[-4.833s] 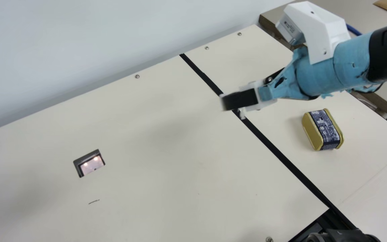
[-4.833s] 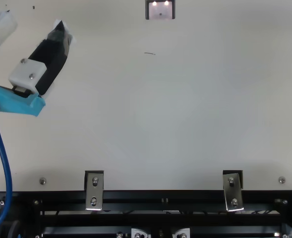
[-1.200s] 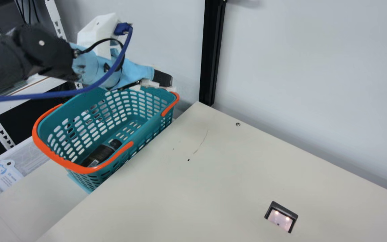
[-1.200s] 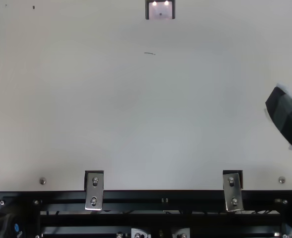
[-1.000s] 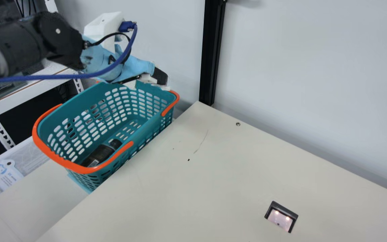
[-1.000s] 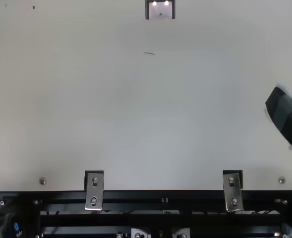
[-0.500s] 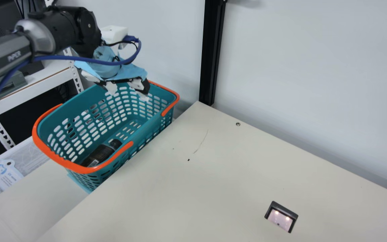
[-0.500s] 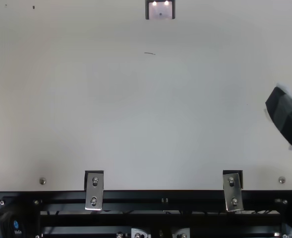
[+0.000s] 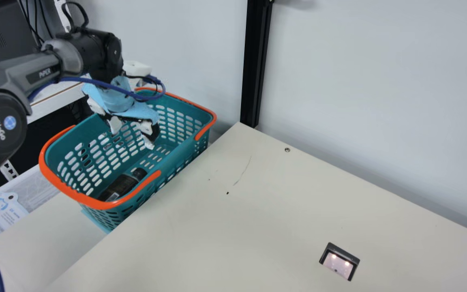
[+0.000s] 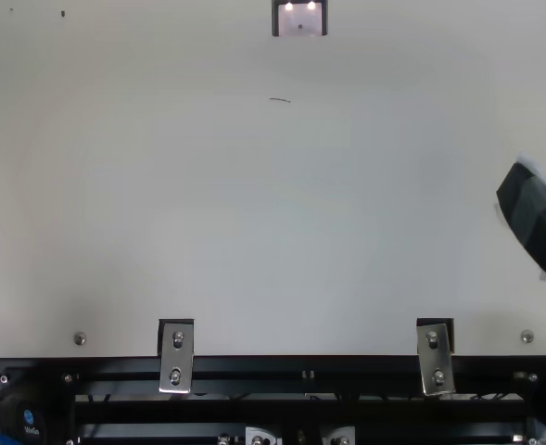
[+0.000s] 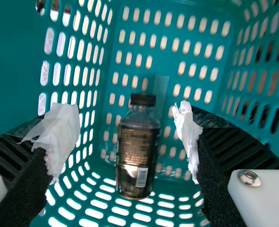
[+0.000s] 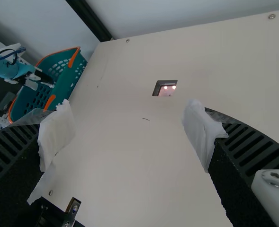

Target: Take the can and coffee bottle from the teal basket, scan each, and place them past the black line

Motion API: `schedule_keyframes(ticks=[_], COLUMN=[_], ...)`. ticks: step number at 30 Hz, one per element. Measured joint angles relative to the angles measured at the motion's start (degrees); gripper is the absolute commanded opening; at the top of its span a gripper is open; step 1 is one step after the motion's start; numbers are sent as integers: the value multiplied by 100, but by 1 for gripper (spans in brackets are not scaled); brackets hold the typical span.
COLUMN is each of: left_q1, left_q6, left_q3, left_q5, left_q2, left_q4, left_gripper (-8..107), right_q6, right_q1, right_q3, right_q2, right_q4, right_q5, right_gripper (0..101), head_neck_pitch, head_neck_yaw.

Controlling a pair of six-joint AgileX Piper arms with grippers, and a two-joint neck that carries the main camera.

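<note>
The teal basket [image 9: 176, 156] with orange handles stands beyond the table's left edge in the main view. My left gripper [image 9: 133, 136] is at its opening, fingers spread. The dark coffee bottle [image 9: 121, 185] lies on the basket's floor. In the left wrist view, the bottle [image 11: 137, 149], with its black cap and label, shows between the spread fingers of my left gripper [image 11: 127, 113], farther off and untouched. My right gripper [image 10: 536, 218] is at the top view's right edge. In the right wrist view, my right gripper [image 12: 128, 116] stands open above the table, holding nothing.
The scanner window [image 9: 339, 263], its lights lit, is set into the cream table [image 9: 233, 227]. A black post [image 9: 254, 65] rises at the table's far corner by the wall. White shelving stands behind the basket. Metal brackets [image 10: 176, 357] sit on the table's near edge.
The neck camera has turned from the black line and gold can to the basket. My left gripper has swung over the basket and dropped into its opening. The right arm has drawn back from the line.
</note>
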Motion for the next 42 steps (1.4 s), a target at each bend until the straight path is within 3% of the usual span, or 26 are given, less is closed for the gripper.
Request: schedule_keyframes(ticks=[13,24,32,42], left_q1=[324,702,810,802], left_q6=[709,1836,2343,2161], left_q3=[646,1255,1290,1125], left_q5=[-257,-928,-1104,-1125], left_q2=[158,413,714,1137], left_q4=[-65,-593,-842,-954], left_gripper=[90,90,90,90], right_q6=[0,0,0,0], right_q1=[0,0,0,0], right_q3=[0,0,0,0], right_q2=[0,0,0,0], right_q4=[0,0,0,0], right_q5=[0,0,0,0], right_gripper=[101,101,101,101], head_neck_pitch=[0,29,0,0], head_neck_yaw=[0,0,0,0])
